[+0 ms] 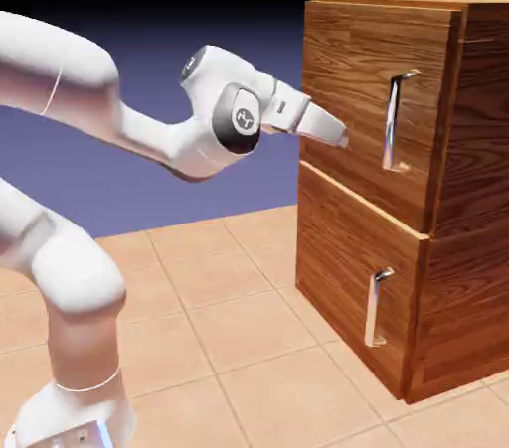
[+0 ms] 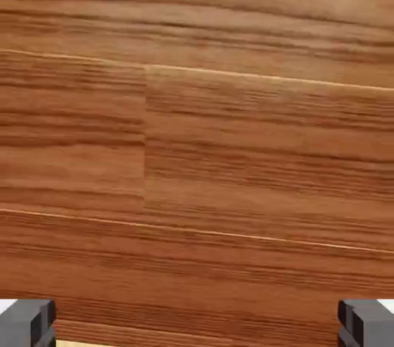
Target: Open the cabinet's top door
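Facing two doors (image 1: 348, 59), two handles (image 1: 392, 123)

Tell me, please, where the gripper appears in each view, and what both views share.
Exterior view: the gripper is right of centre, left of the upper handle.
Hand view: its fingertips are at the bottom left and bottom right corners.
Shared landmark: the cabinet's wood grain.

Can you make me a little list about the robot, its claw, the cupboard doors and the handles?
robot arm: white, reaching toward the cabinet
claw: open, nothing between its tips
cabinet: shiny brown wood
top door: closed
top handle: long, silver, upright, claw not on it
bottom door: closed
bottom handle: shorter, silver
floor: tan tiles
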Controlling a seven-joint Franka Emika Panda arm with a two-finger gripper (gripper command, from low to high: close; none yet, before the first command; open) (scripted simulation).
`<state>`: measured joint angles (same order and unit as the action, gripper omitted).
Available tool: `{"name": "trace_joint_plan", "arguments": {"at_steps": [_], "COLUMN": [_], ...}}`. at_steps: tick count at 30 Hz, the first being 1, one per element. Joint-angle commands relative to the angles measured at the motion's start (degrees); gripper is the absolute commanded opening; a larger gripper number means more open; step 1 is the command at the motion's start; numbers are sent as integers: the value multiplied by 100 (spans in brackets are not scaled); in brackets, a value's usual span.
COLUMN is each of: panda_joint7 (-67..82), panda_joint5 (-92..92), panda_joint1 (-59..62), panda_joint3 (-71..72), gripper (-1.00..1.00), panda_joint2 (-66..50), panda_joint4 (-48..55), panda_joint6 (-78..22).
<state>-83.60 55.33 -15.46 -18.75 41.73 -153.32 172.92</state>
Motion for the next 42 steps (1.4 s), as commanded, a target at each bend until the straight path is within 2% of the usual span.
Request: {"name": "trace_joint_plan", "arguments": {"at_steps": [1,42], "panda_joint7": [-186,-7538], "panda_joint5": [250,10139], "panda_joint1": [-67,-2707], "panda_joint3": [-85,-3436], "gripper": [0,0], "panda_joint2": [41,1662], "panda_joint4": [35,1407], "panda_joint6": [-5,-199]}}
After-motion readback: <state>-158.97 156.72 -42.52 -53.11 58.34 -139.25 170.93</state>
